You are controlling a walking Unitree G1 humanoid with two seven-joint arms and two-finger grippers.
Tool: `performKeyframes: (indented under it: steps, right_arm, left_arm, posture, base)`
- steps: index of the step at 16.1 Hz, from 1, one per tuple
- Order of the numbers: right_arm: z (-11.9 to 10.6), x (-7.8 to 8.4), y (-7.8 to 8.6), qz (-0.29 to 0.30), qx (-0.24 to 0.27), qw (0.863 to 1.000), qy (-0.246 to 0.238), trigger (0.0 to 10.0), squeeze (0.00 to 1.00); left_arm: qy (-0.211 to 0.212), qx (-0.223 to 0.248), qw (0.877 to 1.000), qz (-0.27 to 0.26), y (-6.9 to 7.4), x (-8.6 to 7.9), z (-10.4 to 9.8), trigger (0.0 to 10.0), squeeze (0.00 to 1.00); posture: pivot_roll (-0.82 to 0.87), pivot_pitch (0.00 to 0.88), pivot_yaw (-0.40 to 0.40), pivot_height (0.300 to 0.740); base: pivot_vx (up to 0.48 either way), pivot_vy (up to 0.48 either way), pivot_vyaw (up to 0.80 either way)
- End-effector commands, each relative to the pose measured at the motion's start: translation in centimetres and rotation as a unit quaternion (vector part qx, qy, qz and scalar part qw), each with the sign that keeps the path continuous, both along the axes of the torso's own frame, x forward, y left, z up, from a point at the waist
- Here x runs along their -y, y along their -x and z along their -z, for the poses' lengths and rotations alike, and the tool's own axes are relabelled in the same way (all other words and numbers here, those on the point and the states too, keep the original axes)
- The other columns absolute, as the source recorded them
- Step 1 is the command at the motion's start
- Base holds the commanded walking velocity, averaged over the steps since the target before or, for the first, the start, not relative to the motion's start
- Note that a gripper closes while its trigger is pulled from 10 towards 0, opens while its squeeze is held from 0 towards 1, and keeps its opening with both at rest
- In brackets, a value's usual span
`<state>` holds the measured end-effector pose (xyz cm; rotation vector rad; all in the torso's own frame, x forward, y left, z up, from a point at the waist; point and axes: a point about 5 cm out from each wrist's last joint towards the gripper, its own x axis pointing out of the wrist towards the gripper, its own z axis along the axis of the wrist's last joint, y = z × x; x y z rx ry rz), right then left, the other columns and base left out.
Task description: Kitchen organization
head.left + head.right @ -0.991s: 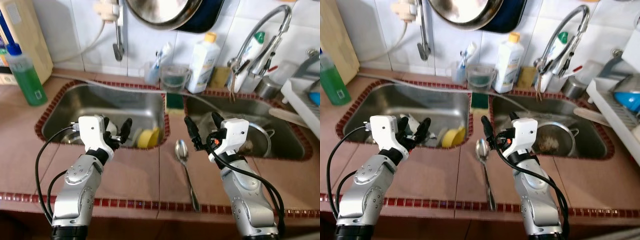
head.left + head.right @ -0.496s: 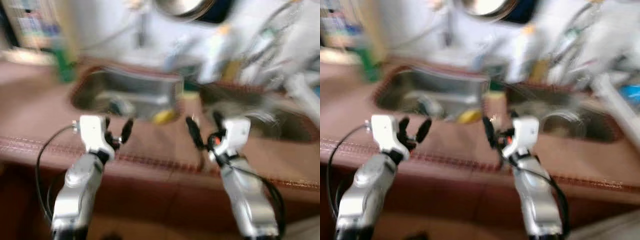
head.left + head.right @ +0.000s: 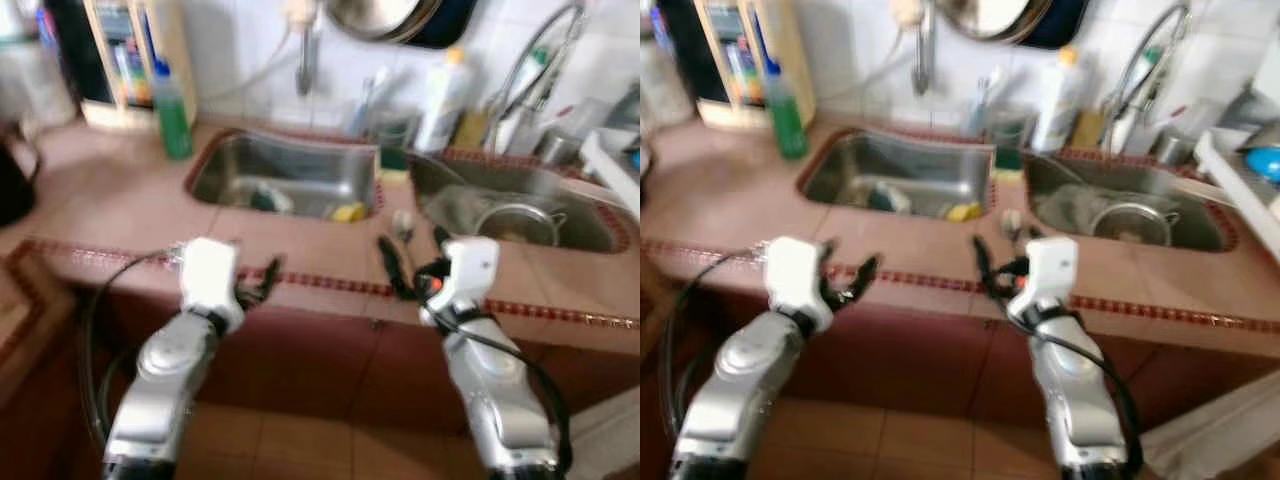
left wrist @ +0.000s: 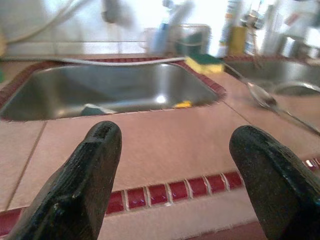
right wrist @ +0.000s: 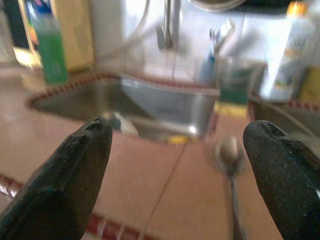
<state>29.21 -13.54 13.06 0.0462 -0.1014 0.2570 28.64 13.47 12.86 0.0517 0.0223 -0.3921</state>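
Observation:
A metal spoon (image 3: 402, 225) lies on the pink tiled counter (image 3: 120, 200) between the left sink (image 3: 290, 175) and the right sink (image 3: 590, 225). The left sink holds a small yellow item (image 3: 348, 212) and a dark scrap; a steel strainer pot (image 3: 515, 220) sits in the right one. My left gripper (image 3: 255, 285) is open and empty, level with the counter's red-trimmed front edge. My right gripper (image 3: 415, 265) is open and empty too, short of the spoon (image 5: 230, 150). In the wrist views both pairs of fingers (image 4: 95, 165) (image 5: 85, 160) stand wide apart.
A green soap bottle (image 3: 172, 100) and a wooden rack stand at the back left, a white bottle (image 3: 445, 90) and faucet (image 3: 545, 40) at the back. A dish rack (image 3: 615, 160) is at the right, a dark kettle (image 3: 15, 180) at the left. Tiled floor lies below.
The whole picture has pulled back from the sinks: the camera moved away, with blur on the way. Both grippers stay open and now hang before the counter's front edge instead of over it.

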Motion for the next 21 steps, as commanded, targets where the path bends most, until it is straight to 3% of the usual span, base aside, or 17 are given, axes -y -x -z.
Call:
performKeyframes:
  steps: [1, 5, 8, 17, 21]
  right_arm:
    - [0.1, 0.7, -0.3, 0.026, -0.009, 1.0, 0.011, 10.0, 0.0]
    - [0.5, 1.3, -0.7, 0.054, -0.021, 0.998, 0.024, 10.0, 0.0]
    - [0.6, 1.1, -0.6, 0.049, -0.021, 0.998, 0.023, 10.0, 0.0]
    - [0.5, 0.6, -0.5, 0.032, -0.017, 0.999, 0.017, 10.0, 0.0]
    - [0.6, 0.7, -0.5, 0.038, -0.024, 0.999, 0.013, 10.0, 0.0]
  left_arm:
    - [-0.025, 0.012, 1.0, 0.013, 0.0, 0.7, -0.2, 10.0, 0.0]
    - [-0.038, 0.012, 0.998, 0.04, 0.3, 1.9, 0.3, 10.0, 0.0]
    - [-0.04, 0.015, 0.998, 0.04, 0.3, 1.9, 0.2, 10.0, 0.0]
    - [-0.044, 0.01, 0.999, 0.03, 0.1, 1.7, 0.4, 10.0, 0.0]
    - [-0.04, -0.003, 0.999, 0.014, 0.0, 1.7, 0.8, 10.0, 0.0]
  posture:
    - [-0.01, 0.0, -0.077, 0.74]
    - [-0.02, 0.0, -0.073, 0.74]
    - [-0.02, 0.0, -0.071, 0.74]
    - [-0.02, 0.0, -0.073, 0.74]
    - [-0.02, 0.0, -0.074, 0.74]
  base:
    - [0.0, 0.0, 0.0]
    - [0.0, 0.0, 0.0]
    - [0.0, 0.0, 0.0]
    - [0.0, -0.45, 0.0]
    - [0.0, 0.0, 0.0]
